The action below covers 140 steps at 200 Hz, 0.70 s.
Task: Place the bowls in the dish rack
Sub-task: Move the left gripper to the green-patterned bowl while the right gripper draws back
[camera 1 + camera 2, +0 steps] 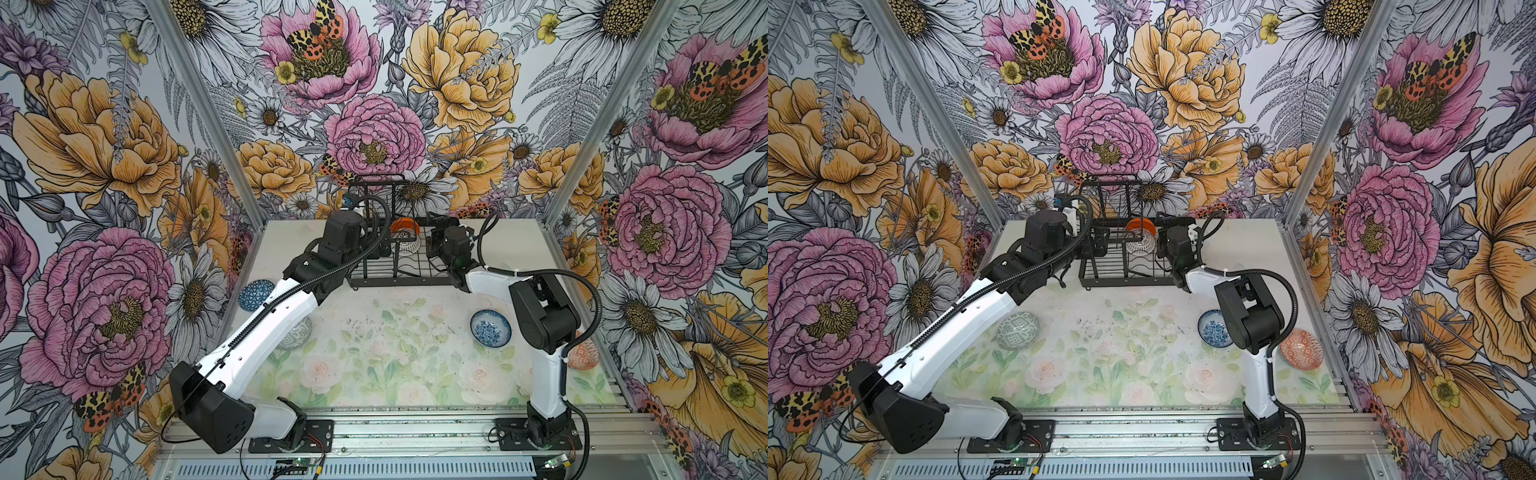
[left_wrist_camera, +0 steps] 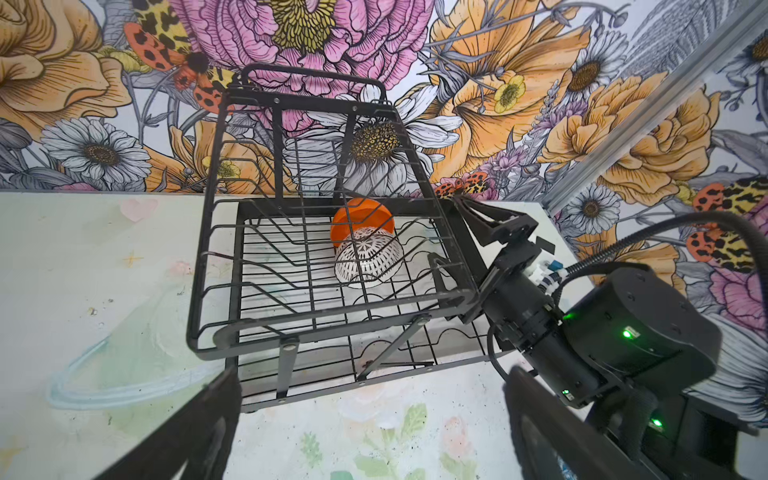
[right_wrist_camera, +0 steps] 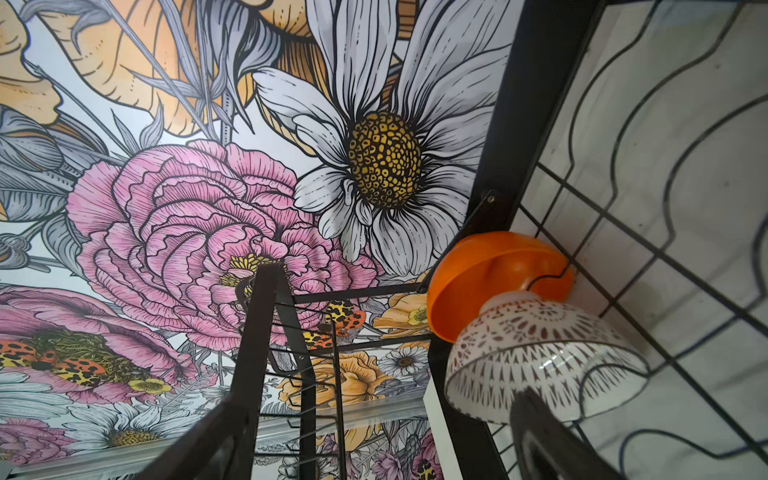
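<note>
Both claws, left and right, gape empty beside the rack. The orange bowl and white bowl lean on edge inside it, propped by the wires, likely for draining. Other bowls sit on the worktop.

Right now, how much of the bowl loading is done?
Done: the orange bowl and the white lattice bowl sit in the dish rack. In hand: nothing; the left gripper and the right gripper are open. Left, on the table: blue geometric bowl, grey-green bowl, blue floral bowl, red-orange bowl.
</note>
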Each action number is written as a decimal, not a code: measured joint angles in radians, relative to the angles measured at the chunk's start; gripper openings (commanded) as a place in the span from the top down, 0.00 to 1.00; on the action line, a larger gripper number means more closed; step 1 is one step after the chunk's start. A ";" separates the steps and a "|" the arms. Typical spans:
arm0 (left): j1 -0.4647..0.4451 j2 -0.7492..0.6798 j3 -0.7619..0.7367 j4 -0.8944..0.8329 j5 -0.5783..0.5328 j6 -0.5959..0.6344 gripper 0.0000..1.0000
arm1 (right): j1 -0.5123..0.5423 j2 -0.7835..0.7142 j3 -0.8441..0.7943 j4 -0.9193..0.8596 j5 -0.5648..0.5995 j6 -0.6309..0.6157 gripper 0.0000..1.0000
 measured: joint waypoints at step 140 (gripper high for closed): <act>0.533 -0.107 -0.275 -0.278 0.143 -0.373 0.01 | -0.021 -0.514 -0.048 -0.591 -0.280 -0.752 0.01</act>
